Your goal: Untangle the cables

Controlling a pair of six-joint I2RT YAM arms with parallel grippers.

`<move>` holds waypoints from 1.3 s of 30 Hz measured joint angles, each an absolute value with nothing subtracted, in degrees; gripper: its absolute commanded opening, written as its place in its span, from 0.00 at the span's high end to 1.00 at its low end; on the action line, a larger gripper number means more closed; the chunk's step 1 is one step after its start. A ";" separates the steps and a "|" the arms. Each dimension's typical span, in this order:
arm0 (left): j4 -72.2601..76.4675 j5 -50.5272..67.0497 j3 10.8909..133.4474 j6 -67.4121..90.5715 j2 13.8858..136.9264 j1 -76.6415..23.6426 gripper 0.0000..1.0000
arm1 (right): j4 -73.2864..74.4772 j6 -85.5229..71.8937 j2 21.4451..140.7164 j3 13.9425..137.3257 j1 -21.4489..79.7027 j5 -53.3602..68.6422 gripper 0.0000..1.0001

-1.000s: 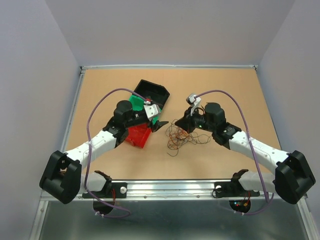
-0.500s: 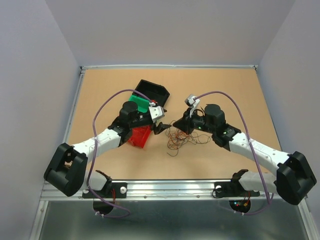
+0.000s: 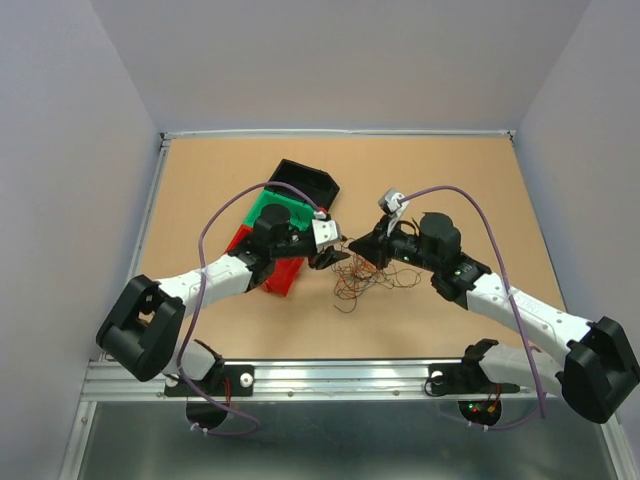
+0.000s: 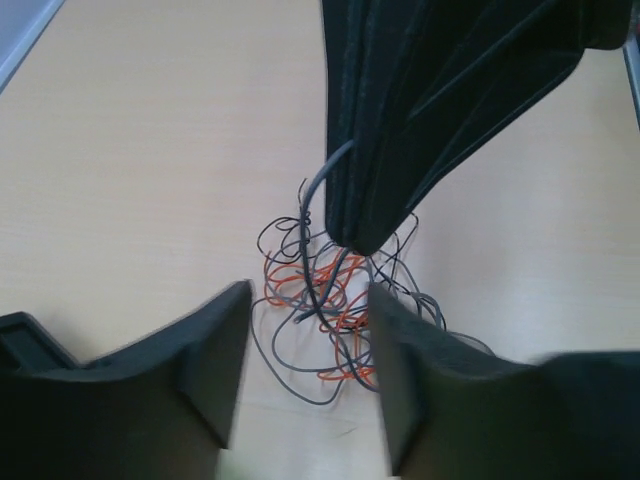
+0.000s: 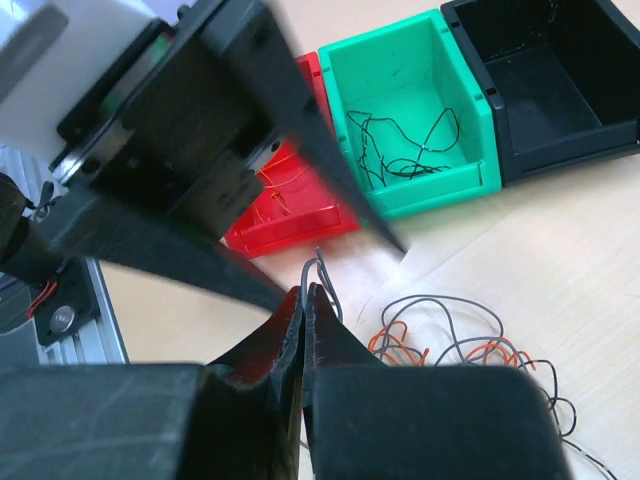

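Right gripper (image 5: pixel 303 295) grips one strand; left gripper (image 4: pixel 308 296) gapes at the cables (image 3: pixel 368 280).
Right gripper is clenched on a grey strand (image 5: pixel 318 265) rising from the cables, a loose heap on the tabletop (image 3: pixel 450 180) between the arms. Left gripper's jaws stand apart over it. Beyond sit red (image 5: pixel 290 215), green (image 5: pixel 420 110) and black (image 5: pixel 550 80) bins.

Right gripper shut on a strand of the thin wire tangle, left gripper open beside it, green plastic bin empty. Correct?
Not quite: the green plastic bin is not empty; the right wrist view shows thin black wires lying in it. The rest holds: right gripper shut on a strand of the thin wire tangle, left gripper open beside it.
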State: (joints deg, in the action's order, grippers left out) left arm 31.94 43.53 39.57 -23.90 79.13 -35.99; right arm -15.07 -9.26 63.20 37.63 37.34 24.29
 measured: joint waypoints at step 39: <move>5.50 28.84 79.44 -18.31 65.87 -36.53 1.00 | -28.01 -1.63 89.08 38.83 37.60 34.35 0.40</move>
